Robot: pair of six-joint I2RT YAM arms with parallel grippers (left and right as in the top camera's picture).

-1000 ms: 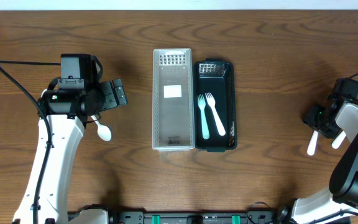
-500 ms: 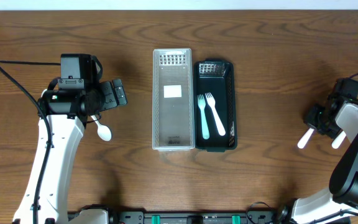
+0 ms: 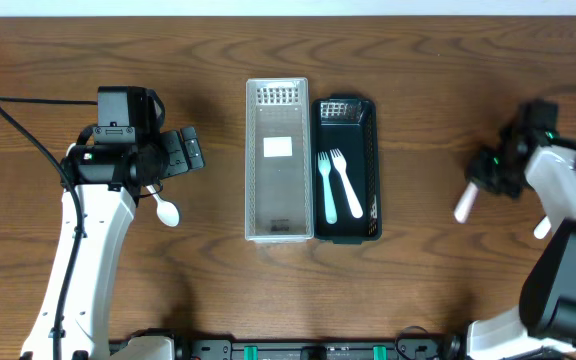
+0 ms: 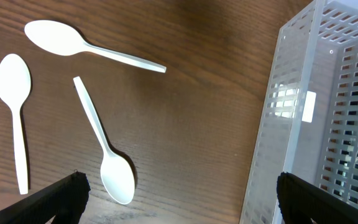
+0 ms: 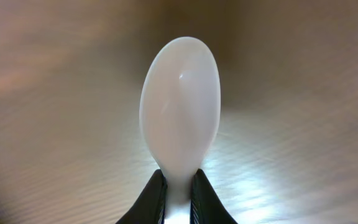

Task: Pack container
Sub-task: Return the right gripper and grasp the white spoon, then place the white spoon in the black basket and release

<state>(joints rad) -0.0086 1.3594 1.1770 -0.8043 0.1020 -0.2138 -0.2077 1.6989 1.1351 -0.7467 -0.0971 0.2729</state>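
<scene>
1. Far left of the overhead frame: the left gripper [image 3: 180,152] hovers over the table [image 3: 418,290] with its jaws spread wide and nothing in them (its wrist view shows a fingertip in each bottom corner and wood, a spoon's bowl and the clear bin's wall between, farther down). Three loose spoons [image 4: 104,152] lie under it, apart from one another, with the clear bin [image 3: 277,160] near on their right.
2. Centre: the clear bin holds nothing I can see but a pale label. Touching its right wall is the black bin [image 3: 347,110], where two forks [image 3: 327,190] lie side by side.
3. Right of the frame: the right gripper [image 3: 493,175] is clamped on a white spoon [image 3: 465,205], pinched at the neck just under the bowl. It is well apart from both bins.
4. Risks, as I judge them:
   - The pinch is narrow and the plastic is slick, so the spoon could swivel or slip on the carry toward the centre.
   - If it arrives tilted, it may catch a bin rim or drop outside.
   - Which bin takes spoons is not shown.
   - The left gripper's wide jaws, coming down among spoons lying close, could knock a neighbour or clip the clear bin's wall.
</scene>
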